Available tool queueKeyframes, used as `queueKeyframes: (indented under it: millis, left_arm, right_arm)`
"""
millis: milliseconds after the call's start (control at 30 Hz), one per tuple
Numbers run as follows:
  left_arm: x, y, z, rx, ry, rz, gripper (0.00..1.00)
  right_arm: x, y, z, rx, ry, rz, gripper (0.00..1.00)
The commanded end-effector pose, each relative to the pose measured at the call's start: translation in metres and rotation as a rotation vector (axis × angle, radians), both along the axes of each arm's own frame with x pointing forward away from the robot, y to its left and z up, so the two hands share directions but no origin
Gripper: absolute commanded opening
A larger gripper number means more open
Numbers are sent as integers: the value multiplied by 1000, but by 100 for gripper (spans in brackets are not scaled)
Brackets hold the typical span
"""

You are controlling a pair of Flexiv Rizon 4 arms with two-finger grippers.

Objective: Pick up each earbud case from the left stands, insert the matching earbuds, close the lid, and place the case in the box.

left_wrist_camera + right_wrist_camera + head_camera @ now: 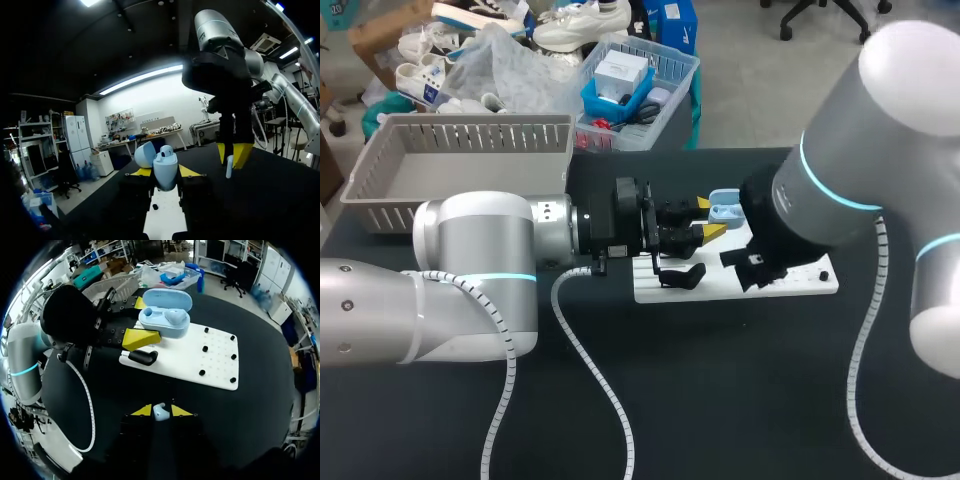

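- Our left gripper [165, 173] is clamped on the open earbud case [164, 322], one yellow tip on each side of its lower shell, with the lid [167, 297] hinged back on the far side.
- Our right gripper [161, 411] is closed on a loose earbud [229, 169], which is pinched between its tips. The case sits ahead of it, at about the same height, apart from it, over the white board [215, 355].
- Inside the case, one earbud [175, 316] is already seated. The other socket [150, 314] looks empty (we judge this is where the held bud belongs).
- We expect the bud to be very light, hard and glossy, so it could easily twist or squirt out of a pinch. Holding it by the rounded head, with the stem free to enter the socket, seems best.
- The case looks like a smooth, rigid, rounded plastic shell, light but slippery. The grip on its flat flanks, below the seam, leaves the lid free to swing.
- The hinge is probably the weak point, so we would close the lid with a gentle push on its top.
- The grey slatted box [470, 132] lies well behind the left gripper, back along its arm, and nothing of the task shows inside it.
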State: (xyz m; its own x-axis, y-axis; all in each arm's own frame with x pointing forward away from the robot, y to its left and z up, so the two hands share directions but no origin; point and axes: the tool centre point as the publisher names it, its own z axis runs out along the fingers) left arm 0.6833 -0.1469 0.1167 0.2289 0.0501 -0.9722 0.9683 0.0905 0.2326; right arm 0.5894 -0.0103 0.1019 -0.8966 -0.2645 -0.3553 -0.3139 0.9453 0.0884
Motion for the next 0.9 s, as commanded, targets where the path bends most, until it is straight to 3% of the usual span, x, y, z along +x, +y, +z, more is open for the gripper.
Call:
queueKeyframes:
  millis: [33, 167, 400, 900]
  left_arm:
    - [-1, -1, 0, -2, -2, 4, 0]
    - [-1, -1, 0, -2, -2, 4, 0]
    - [-1, -1, 0, -2, -2, 4, 0]
    - [-1, -1, 0, -2, -2, 4, 0]
  right_arm:
    - [2, 4, 15, -31, 32, 9, 0]
    - [4, 11, 33, -32, 10, 23, 0]
    - [12, 18, 55, 51, -34, 48, 0]
    - [50, 30, 71, 58, -83, 74, 0]
